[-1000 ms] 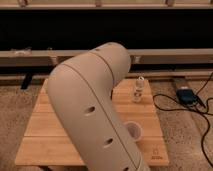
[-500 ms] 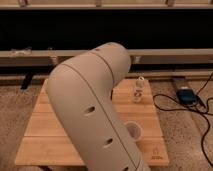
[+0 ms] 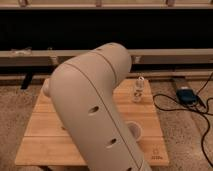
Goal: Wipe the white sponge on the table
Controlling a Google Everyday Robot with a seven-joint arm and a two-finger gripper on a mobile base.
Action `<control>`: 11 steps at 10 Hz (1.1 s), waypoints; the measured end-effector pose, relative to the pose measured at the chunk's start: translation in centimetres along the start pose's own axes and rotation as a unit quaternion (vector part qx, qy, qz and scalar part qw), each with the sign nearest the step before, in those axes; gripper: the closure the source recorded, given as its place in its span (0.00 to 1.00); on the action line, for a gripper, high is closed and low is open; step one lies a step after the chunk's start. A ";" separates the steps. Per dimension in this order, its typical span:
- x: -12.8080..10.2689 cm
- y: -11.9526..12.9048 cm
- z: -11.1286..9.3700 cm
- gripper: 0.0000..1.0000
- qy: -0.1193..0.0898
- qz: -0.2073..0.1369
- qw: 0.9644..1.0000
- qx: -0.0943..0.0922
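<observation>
The light wooden table (image 3: 45,135) stands in the middle of the camera view. My large beige arm (image 3: 95,110) rises from the bottom edge and covers most of the tabletop. My gripper is hidden behind the arm, so it is not in view. The white sponge is hidden or out of view. A translucent white cup (image 3: 135,130) stands on the table's right half, partly covered by the arm. A small pale upright object (image 3: 138,92) stands near the table's far right edge.
A dark blue device (image 3: 186,95) with black cables (image 3: 200,112) lies on the speckled floor right of the table. A dark wall with a pale horizontal rail (image 3: 165,56) runs behind the table.
</observation>
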 end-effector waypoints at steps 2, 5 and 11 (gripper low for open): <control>2.1 3.1 -1.0 1.00 0.002 -0.050 0.998 -0.023; 6.3 9.6 -2.7 1.00 0.008 -0.138 0.988 -0.061; 4.7 17.1 -3.2 1.00 0.009 -0.207 0.976 -0.068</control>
